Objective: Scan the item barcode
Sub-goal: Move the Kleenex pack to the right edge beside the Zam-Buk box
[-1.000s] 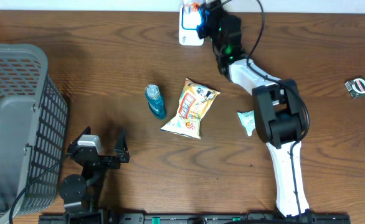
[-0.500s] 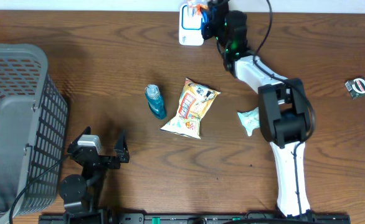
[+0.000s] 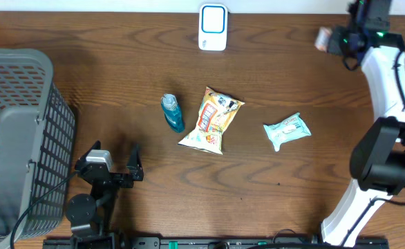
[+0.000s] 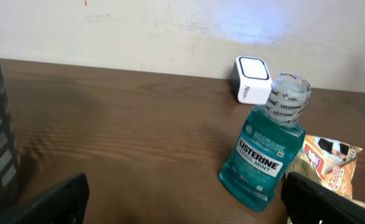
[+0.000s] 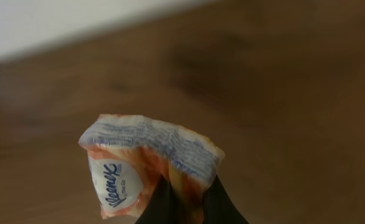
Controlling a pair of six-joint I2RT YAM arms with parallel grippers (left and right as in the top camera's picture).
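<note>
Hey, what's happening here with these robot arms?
The right hand is shut on a small Kleenex pack, holding it near the far right corner of the table, well away from the white scanner. The left hand sits open and idle beside the basket. A mouthwash bottle, a snack bag and a pale green pack lie loose on the table.

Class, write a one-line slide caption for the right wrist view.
Right gripper pinches a crumpled Kleenex pack against the blurred wooden table.
</note>
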